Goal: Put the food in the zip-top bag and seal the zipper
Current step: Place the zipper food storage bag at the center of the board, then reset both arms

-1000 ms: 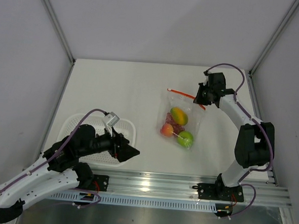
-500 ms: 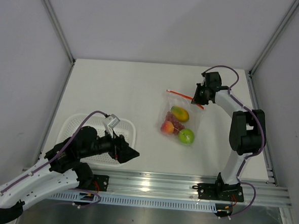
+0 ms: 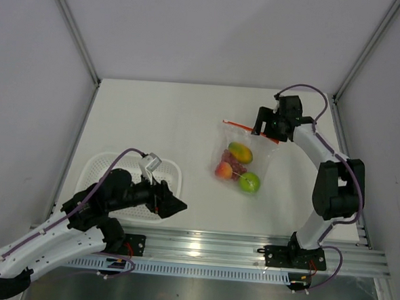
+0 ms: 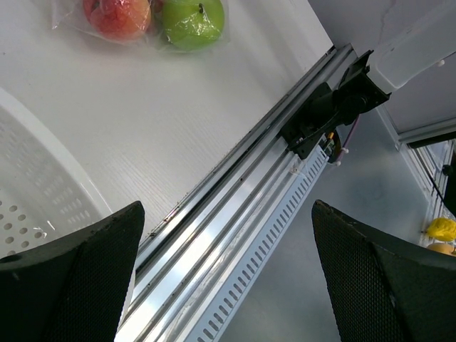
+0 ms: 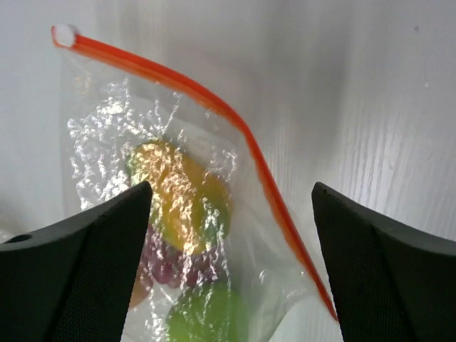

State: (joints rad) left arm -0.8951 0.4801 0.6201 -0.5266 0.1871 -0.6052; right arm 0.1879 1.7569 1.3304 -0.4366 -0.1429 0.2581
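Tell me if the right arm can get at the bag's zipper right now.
Probably yes: the right gripper hangs open over the zipper, with nothing between them.

The left arm and right arm are white tubes with chunky black joints, a thin purple cable looping along each. The right gripper has black, finely dimpled wedge fingers.

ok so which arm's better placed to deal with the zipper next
Right. The right gripper, open, hovers directly over the zipper on the bag, fruit already inside. The left gripper, also open, sits by the basket, well away from the bag.
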